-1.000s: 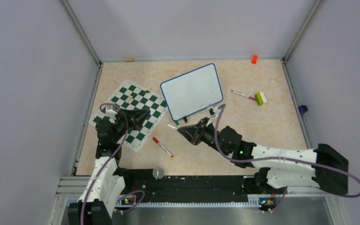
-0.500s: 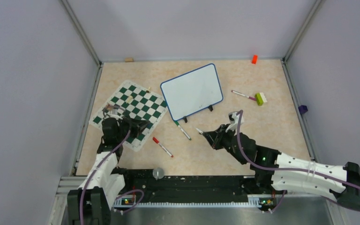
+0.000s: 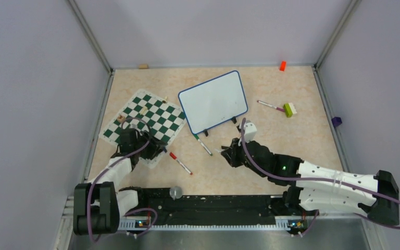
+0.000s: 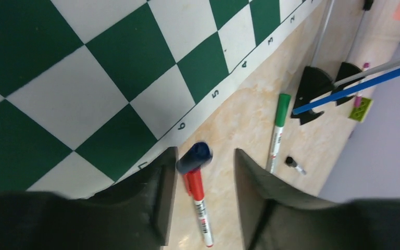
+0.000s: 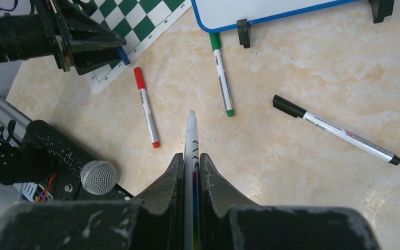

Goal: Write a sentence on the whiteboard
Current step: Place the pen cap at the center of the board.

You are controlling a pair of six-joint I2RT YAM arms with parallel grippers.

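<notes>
With the right gripper (image 5: 190,156) pinching the slim white marker pen (image 5: 191,127) and the left gripper (image 4: 204,153) spread round a blue plastic cap (image 4: 195,156), a hard press could skid the blue-framed whiteboard (image 3: 213,101) away.

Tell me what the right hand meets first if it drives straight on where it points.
The right hand, shut on a white marker, aims between the red marker and green marker, over bare table. Angled downward, the marker's tip probably touches the table first; beyond lies the chessboard, though depth is unclear.
</notes>
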